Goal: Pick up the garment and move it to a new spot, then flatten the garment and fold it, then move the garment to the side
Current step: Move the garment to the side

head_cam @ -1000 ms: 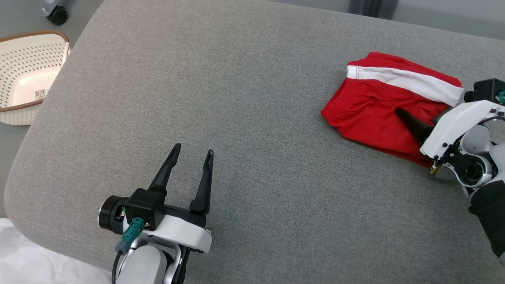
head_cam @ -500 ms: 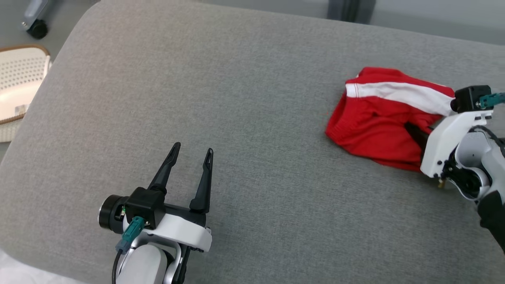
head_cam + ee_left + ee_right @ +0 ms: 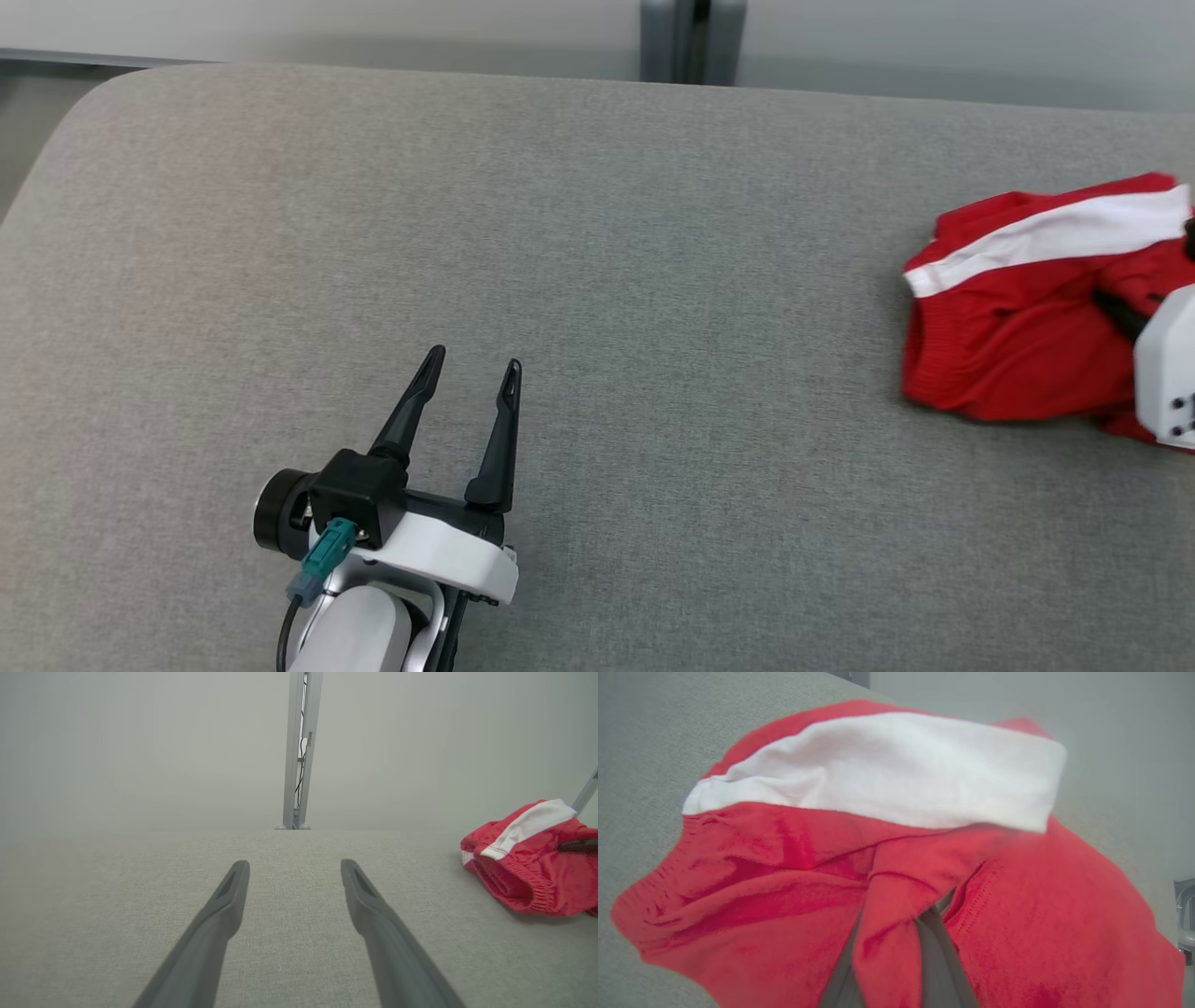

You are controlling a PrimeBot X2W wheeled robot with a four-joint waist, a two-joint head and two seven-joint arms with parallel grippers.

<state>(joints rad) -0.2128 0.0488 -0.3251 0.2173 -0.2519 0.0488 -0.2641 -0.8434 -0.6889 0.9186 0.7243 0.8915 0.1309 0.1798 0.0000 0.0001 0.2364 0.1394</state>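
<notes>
The garment [image 3: 1018, 345] is a pair of red shorts with a white stripe, bunched at the right edge of the grey cushion. My right gripper [image 3: 1111, 308] reaches into it from the right, and one dark finger shows against the cloth. In the right wrist view, my right gripper [image 3: 901, 924] is shut on a pinched fold of the garment [image 3: 784, 858], which covers the fingertips. My left gripper [image 3: 474, 359] hovers open over bare cushion at the lower left, far from the shorts. In the left wrist view, the left gripper [image 3: 294, 863] holds nothing and the garment [image 3: 528, 872] lies to the right.
The wide grey cushion [image 3: 597, 233] stretches across the head view, with its rounded corner at the far left. A grey metal post [image 3: 693, 42] stands behind its far edge against a pale wall.
My right gripper has shut on a fold of the shorts, and the cloth is gathered up around it. The head camera has shifted, so the basket has left the view. The left gripper stays open.
</notes>
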